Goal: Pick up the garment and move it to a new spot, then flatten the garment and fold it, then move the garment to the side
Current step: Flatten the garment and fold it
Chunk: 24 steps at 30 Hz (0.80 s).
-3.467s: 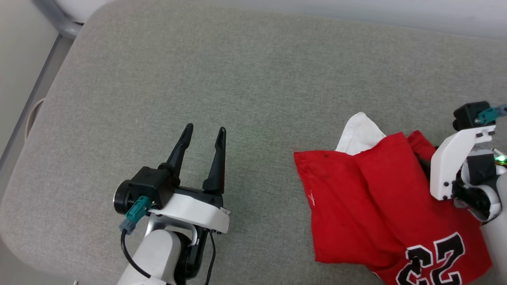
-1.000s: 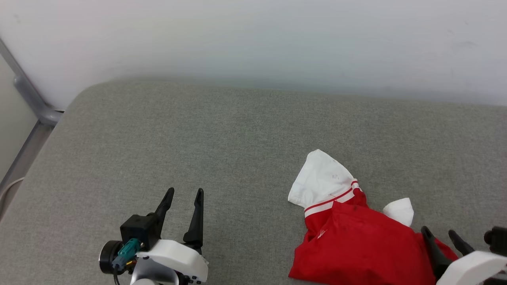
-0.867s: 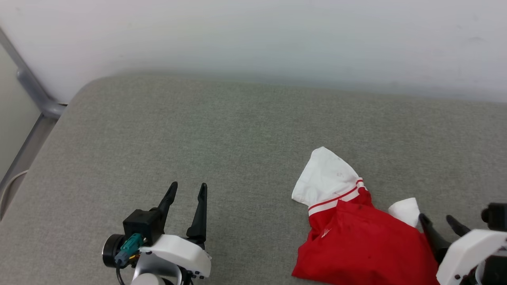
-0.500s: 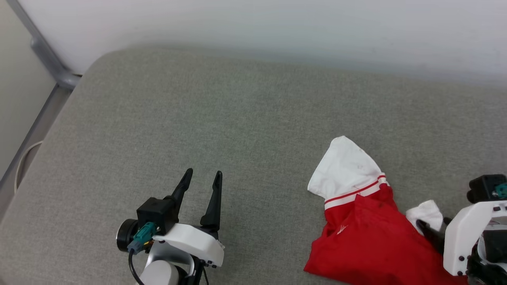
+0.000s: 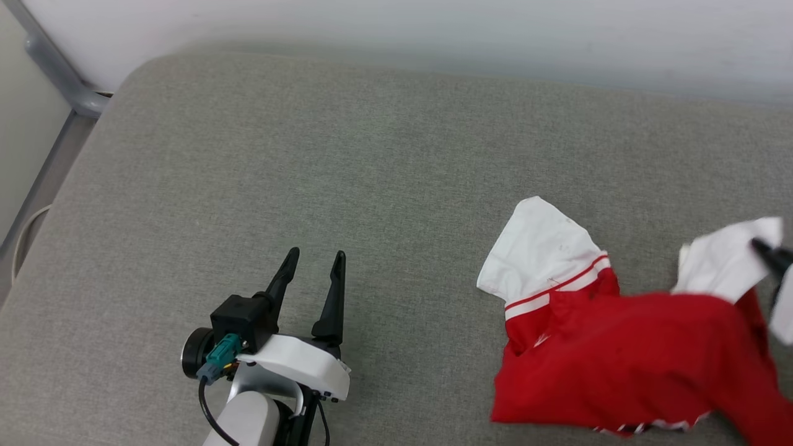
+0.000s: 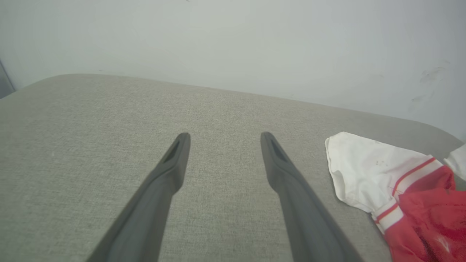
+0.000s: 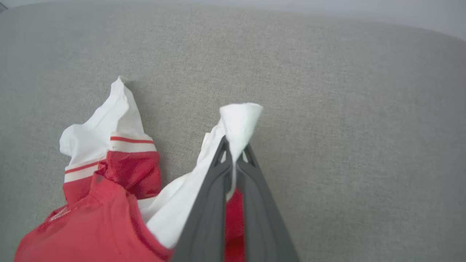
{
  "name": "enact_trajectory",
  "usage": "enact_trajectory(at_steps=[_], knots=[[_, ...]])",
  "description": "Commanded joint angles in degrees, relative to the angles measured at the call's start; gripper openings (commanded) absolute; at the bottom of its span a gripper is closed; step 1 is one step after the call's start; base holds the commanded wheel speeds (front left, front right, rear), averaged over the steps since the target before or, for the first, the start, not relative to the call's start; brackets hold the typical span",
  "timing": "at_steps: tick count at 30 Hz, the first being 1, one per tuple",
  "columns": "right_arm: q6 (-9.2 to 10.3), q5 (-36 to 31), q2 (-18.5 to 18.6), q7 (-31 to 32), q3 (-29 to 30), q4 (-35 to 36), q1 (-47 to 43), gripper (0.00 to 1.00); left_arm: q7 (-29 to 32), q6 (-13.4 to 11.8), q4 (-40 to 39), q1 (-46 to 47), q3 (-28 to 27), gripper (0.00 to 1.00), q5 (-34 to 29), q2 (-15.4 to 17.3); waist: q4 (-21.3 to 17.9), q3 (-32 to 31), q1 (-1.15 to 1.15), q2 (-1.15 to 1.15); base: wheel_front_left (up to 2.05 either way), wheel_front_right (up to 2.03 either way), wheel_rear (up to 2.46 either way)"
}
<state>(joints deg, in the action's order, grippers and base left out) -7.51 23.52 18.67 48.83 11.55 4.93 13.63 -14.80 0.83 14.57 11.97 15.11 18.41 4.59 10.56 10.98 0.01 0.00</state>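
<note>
The right tool (image 7: 235, 145) pinches a white sleeve (image 7: 240, 116), seemingly so the crumpled red-and-white fabric jersey (image 5: 619, 359), at 4 o'clock on the grey woven cushion (image 5: 372, 155), can be lifted; the left tool (image 5: 316, 253) at 7 o'clock gapes empty

The garment (image 5: 626, 353) is bright red, its sleeves white with red-and-white striped trim. The right tool (image 7: 235, 145) nipping one white sleeve has dark grey fingers (image 7: 207, 203); the left tool (image 5: 316, 254) is black with a white shell (image 5: 297, 365), above a grey-green woven cushion (image 5: 372, 155).
</note>
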Motion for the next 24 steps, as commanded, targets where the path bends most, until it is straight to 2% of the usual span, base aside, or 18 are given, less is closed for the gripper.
enact_trajectory(at_steps=[1, 7, 12, 16, 17, 18, 19, 24], knots=[[0.05, -0.2, 0.6, -1.3, 1.5, -0.7, 1.4, 0.0, -0.2, 0.1, 0.0, 0.6, 0.0, 1.0, -0.2, -0.2, -0.3, 0.2, -0.01, 0.0, 0.0, 0.0, 0.0], [0.05, -0.7, 0.9, -7.5, 13.4, -7.6, 3.6, 0.0, -0.4, 0.5, -0.2, 1.5, 0.3, 1.0, -0.5, -0.2, -0.8, 1.6, -0.01, 0.0, 0.0, 0.0, 0.0], [0.04, -0.6, -1.5, -13.6, 22.3, -15.2, 0.1, 0.0, -0.4, 0.5, 0.1, 1.4, 0.2, 1.0, -0.4, -0.3, -1.2, 2.7, -0.01, 0.0, 0.0, 0.0, 0.0], [0.04, -1.0, -3.5, -19.4, 26.4, -21.8, -1.9, 0.0, -0.5, 0.6, 0.4, 1.5, 0.1, 1.0, -0.3, -0.2, -1.6, 3.1, -0.01, 0.0, 0.0, 0.0, 0.0], [0.04, -0.8, -4.2, -20.7, 26.7, -23.4, -2.1, 0.18, -0.5, 0.5, 0.5, 1.5, 0.0, 1.0, -0.2, -0.1, -1.7, 3.0, -0.01, 0.0, 0.0, 0.0, 0.0], [0.04, -0.5, -4.6, -22.3, 26.9, -24.5, -2.0, 0.49, -0.5, 0.5, 0.5, 1.5, -0.1, 1.0, -0.2, 0.0, -1.8, 2.9, -0.01, 0.0, 0.0, 0.0, 0.0], [0.04, -0.1, -4.9, -24.0, 26.9, -25.2, -1.7, 1.0, -0.5, 0.4, 0.6, 1.3, -0.1, 1.0, -0.2, 0.1, -2.0, 2.8, -0.01, 0.0, 0.0, 0.0, 0.0], [0.03, 1.0, -6.2, -34.3, 25.0, -26.0, -0.9, 1.0, -0.5, 0.1, 0.8, -0.1, -0.5, 1.0, 0.0, 0.6, -3.0, 1.2, -0.01, 0.0, 0.0, 0.0, 0.0]])
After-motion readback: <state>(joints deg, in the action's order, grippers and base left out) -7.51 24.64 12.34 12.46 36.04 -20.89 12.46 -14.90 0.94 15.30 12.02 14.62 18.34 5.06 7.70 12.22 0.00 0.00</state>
